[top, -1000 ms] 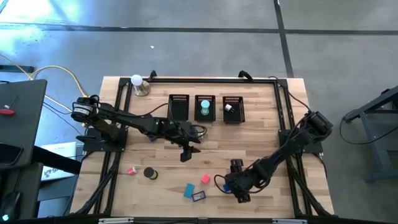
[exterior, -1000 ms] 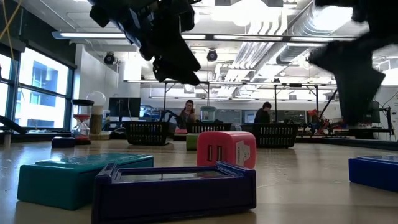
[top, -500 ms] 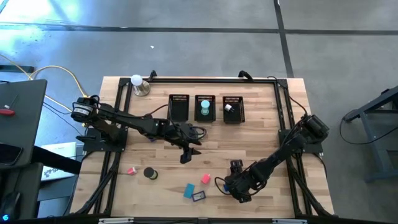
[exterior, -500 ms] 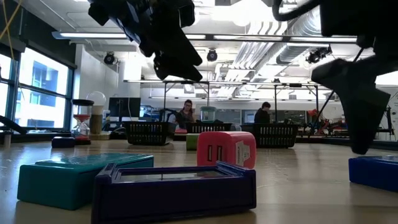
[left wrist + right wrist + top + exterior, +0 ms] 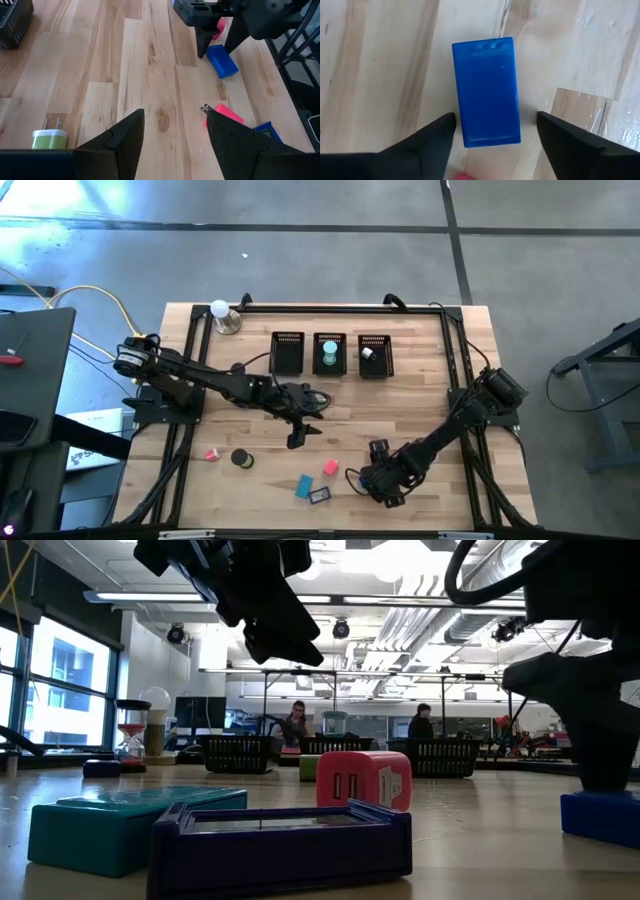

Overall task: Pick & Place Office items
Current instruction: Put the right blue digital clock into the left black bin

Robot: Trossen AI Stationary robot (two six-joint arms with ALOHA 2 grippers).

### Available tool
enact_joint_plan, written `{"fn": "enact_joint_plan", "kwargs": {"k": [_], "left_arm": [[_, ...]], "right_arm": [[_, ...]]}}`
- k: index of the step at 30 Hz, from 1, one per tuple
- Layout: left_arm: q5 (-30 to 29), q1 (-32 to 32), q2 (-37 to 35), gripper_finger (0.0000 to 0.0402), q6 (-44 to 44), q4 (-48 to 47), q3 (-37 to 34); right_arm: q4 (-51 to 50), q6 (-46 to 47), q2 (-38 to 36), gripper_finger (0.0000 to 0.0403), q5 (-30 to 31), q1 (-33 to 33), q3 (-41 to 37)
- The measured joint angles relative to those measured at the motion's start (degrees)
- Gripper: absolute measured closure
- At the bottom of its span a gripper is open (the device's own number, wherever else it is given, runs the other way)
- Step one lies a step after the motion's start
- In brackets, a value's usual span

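Note:
My right gripper point(image 5: 496, 117) is open and points down over a blue block point(image 5: 486, 92) that lies flat on the wood, one finger on each side of it with a gap between. In the low view this gripper point(image 5: 598, 755) stands right above the blue block point(image 5: 600, 817). My left gripper point(image 5: 297, 436) is open and hovers over mid table. Near the front edge lie a teal block point(image 5: 304, 487), a purple frame point(image 5: 320, 496) and a pink plug block point(image 5: 330, 468). A small pink piece point(image 5: 212, 453) and a black roll point(image 5: 241, 459) lie farther left. A green plug point(image 5: 49, 138) shows in the left wrist view.
Three black mesh bins point(image 5: 329, 353) stand in a row toward the far edge; the middle one holds a teal item, the right one a white item. A white ball on a metal base point(image 5: 222, 315) stands at the far left corner. Beyond the table, people sit at desks.
My right gripper has come down over the blue block, from a little above the table to the table top, and has shifted slightly toward the near edge. My left gripper has drifted a little toward the near edge. No object has moved.

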Motion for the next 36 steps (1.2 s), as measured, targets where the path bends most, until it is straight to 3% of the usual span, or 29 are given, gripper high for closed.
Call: {"fn": "enact_joint_plan", "kwargs": {"k": [8, 20, 23, 27, 36], "left_arm": [[0.0, -0.3, 0.0, 0.0192, 0.3, -0.1, 0.0], [-0.9, -7.6, 0.0, 0.0192, 14.3, 0.2, 0.0], [-3.7, -9.9, 0.0, 0.0192, 19.7, 0.6, 0.0], [-6.8, -12.3, 0.0, 0.0192, 27.1, 1.5, 0.0], [-20.0, -17.5, 0.2, 0.0192, 46.0, 4.7, 0.0]], "right_arm": [[1.0, 1.9, 0.1, 0.0264, 0.4, 0.0, -0.1], [-4.3, 9.8, -3.0, 0.0264, 6.3, 0.9, -0.3], [-9.4, 12.8, -6.1, 0.0264, 8.3, 0.8, -0.7], [-8.9, 15.3, -9.8, 0.0264, 13.4, 0.8, -0.4], [1.4, 8.9, -11.0, 0.0264, 19.1, 0.0, -0.3]]}}
